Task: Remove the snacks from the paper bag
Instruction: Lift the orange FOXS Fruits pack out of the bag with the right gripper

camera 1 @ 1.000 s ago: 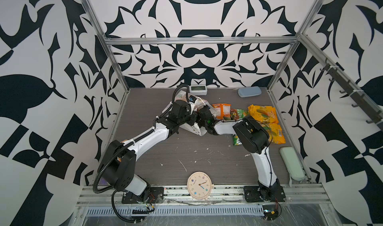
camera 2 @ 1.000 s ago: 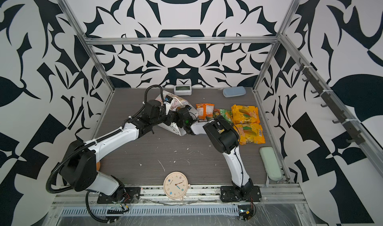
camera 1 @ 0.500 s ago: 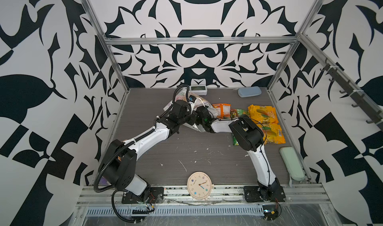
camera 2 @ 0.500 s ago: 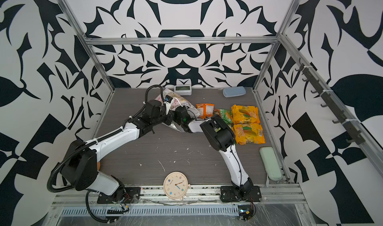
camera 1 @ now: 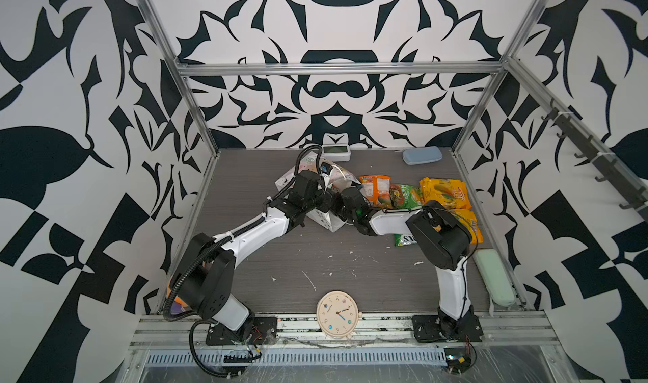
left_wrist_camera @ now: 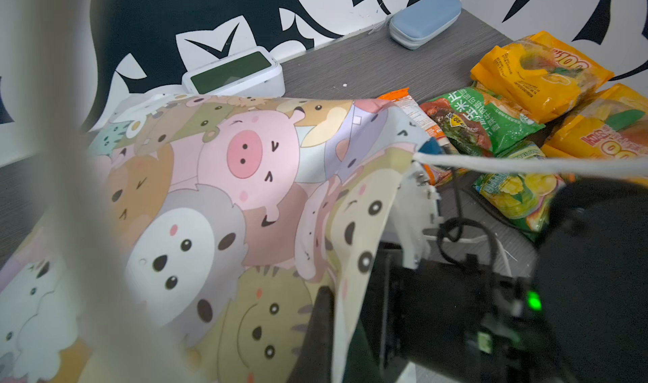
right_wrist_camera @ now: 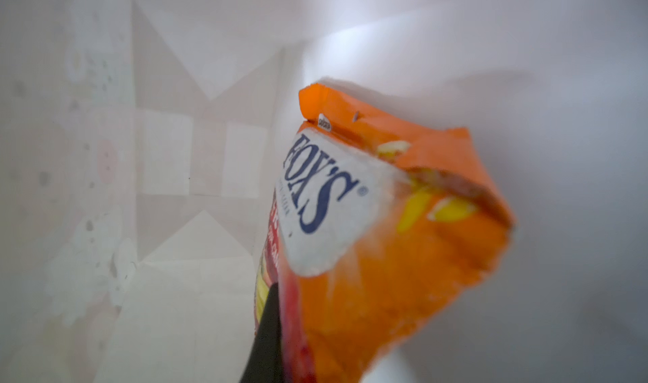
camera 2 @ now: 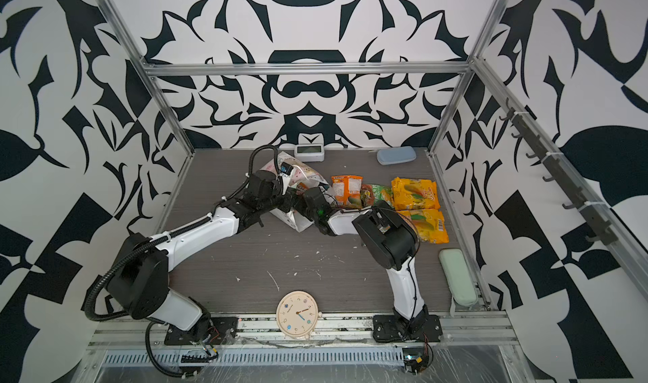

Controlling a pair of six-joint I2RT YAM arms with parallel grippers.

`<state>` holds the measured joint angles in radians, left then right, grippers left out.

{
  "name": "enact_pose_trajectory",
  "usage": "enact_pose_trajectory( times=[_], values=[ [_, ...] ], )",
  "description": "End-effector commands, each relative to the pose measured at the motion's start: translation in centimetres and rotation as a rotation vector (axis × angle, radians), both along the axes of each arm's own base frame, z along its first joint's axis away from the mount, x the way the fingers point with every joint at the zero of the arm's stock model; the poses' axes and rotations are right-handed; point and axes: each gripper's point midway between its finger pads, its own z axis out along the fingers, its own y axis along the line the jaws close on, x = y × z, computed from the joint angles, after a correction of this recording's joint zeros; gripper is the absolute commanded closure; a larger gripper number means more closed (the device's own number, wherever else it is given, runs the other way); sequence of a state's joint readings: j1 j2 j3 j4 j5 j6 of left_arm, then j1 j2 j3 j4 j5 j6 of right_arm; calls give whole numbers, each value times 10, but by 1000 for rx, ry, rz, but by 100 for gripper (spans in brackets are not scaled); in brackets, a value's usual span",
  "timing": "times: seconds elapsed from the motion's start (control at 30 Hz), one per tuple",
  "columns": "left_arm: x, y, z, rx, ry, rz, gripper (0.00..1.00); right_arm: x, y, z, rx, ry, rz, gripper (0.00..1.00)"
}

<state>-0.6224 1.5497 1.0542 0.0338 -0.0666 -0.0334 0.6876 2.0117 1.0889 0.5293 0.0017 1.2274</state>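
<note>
Orange packet (right_wrist_camera: 385, 251) in right tool (right_wrist_camera: 280, 332)

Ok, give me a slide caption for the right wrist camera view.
Inside the white paper bag, the right gripper grips an orange FOX'S packet.

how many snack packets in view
6. On the table beside the paper bag: orange, green, two yellow-orange, another green partly under the right arm. Inside the bag: orange FOX'S; more may hide.

The grey desk (camera 1: 315, 262) held a paper bag (camera 1: 328, 220), five snack packets (camera 1: 443, 190) beside it, a blue case (camera 1: 422, 155), a green case (camera 1: 494, 282), a white clock (camera 1: 336, 152) and a round clock (camera 1: 337, 314).
</note>
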Motion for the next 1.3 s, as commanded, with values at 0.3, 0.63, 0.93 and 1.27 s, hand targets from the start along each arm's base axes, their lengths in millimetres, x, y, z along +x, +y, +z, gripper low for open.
enact_pose_trajectory(
  times=[0.3,0.63,0.93,1.27],
  values=[
    [9,15,-7,48,15,61,100,-12,-41,64,33,-139,-74,100],
    [14,25,-10,55,28,109,100,-32,-49,132,-88,-293,74,100],
    [25,44,6,54,30,212,100,-63,-77,217,-137,-456,178,100],
    [41,64,61,-154,196,290,100,-82,-141,314,-192,-657,225,100]
  ],
)
